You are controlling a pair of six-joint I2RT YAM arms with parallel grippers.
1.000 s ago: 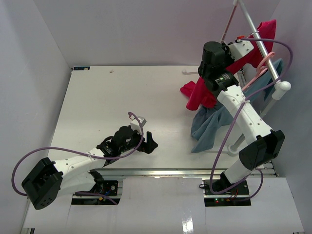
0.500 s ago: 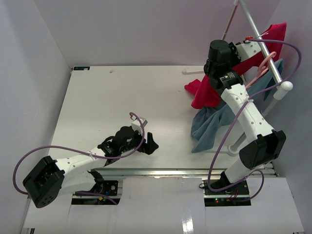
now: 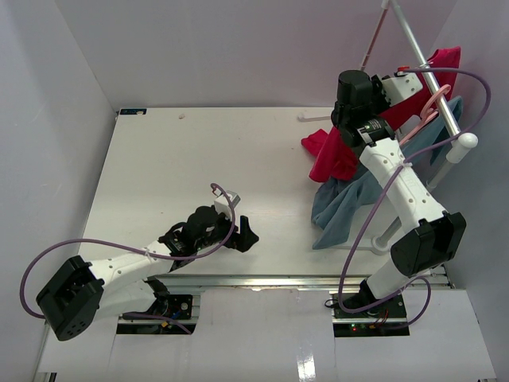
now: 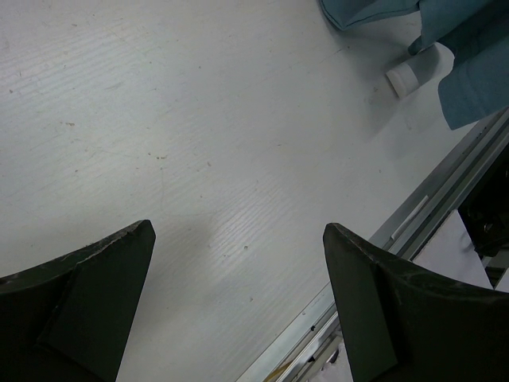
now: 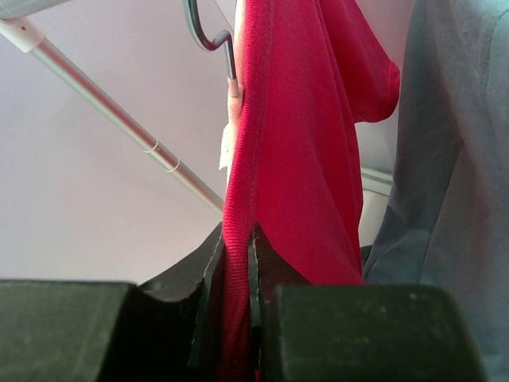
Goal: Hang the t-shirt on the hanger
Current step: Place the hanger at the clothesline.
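Note:
The crimson t-shirt [image 3: 330, 155] hangs from beside the rack pole [image 3: 436, 87] down to the table. Its upper part [image 3: 445, 60] lies past the pole. My right gripper [image 3: 400, 82] is raised next to the pole and shut on a fold of the t-shirt [image 5: 294, 143]. In the right wrist view the gripper [image 5: 237, 235] pinches the fabric edge. The hanger's pale stem [image 5: 233, 91] and its curved hook rise just above the fabric, next to a small white label. The rest of the hanger is hidden. My left gripper [image 3: 242, 233] is open and empty low over the table [image 4: 238, 231].
A blue-grey garment [image 3: 342, 207] hangs on another pink hanger [image 3: 433, 99] and trails onto the table; it also shows in the left wrist view [image 4: 469, 72] and the right wrist view [image 5: 453, 159]. The rack's white foot [image 4: 403, 79] stands near the table's metal front rail [image 3: 302, 280].
My right gripper has carried the t-shirt slightly down and right toward the pole, and the shirt's upper part has moved further past it. The left arm has barely moved.

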